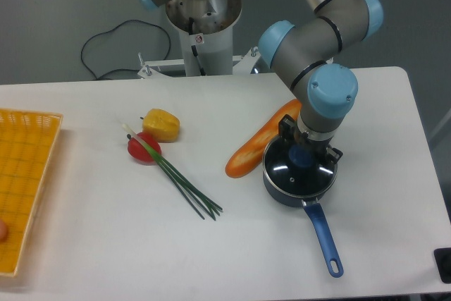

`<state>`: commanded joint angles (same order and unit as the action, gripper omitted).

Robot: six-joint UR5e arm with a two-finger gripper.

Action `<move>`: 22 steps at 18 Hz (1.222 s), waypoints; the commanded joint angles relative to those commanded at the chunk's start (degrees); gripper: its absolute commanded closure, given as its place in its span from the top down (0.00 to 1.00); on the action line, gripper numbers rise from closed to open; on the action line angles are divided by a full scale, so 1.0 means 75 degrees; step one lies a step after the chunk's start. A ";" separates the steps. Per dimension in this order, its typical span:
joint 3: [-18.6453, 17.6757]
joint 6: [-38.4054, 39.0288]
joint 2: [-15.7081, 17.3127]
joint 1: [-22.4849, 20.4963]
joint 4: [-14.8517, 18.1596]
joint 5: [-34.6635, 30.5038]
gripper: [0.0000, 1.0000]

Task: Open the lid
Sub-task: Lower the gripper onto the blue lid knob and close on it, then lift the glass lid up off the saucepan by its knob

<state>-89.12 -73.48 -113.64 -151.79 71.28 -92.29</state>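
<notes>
A white rectangular table (84, 244) carries everything in view, and the grey and light-blue robot arm (317, 40) reaches over its far edge from a pale pedestal behind the surface. At the left edge lies a yellow woven basket (25, 174); a small reddish thing shows at its near left side, cut off by the frame, so what it is cannot be told. Toward the right side of the surface sits a dark round saucepan (289, 192) with a long blue handle (323, 234) pointing toward the near edge. The round glass lid with a metal rim (290, 172) sits on the saucepan, closing it; what the pan holds cannot be seen through the glass. The lid's blue central knob (303, 156) lies between the two dark fingers of the black two-finger gripper (304, 151), which stands straight down over the pan, its fingers set apart on either side of the knob; whether they press on it cannot be told. Touching the pan's left side, an orange elongated loaf-like piece (254, 147) lies slantwise, its far end hidden under the arm. Nearer the middle, thin green chive stalks (180, 185) fan toward the near edge, crossing a red rounded vegetable (141, 149), with a yellow pepper-like piece (161, 124) just beside it
</notes>
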 joint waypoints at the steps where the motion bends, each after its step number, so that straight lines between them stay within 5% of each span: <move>1: 0.0012 -0.0012 0.0000 0.0000 0.0012 0.0000 0.52; 8: 0.0422 -0.0094 0.0152 -0.0058 0.0339 0.0012 0.52; 22: 0.0375 -0.0855 0.0820 -0.0176 0.1031 -0.0211 0.52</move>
<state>-86.31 -79.89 -107.49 -153.10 79.01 -93.87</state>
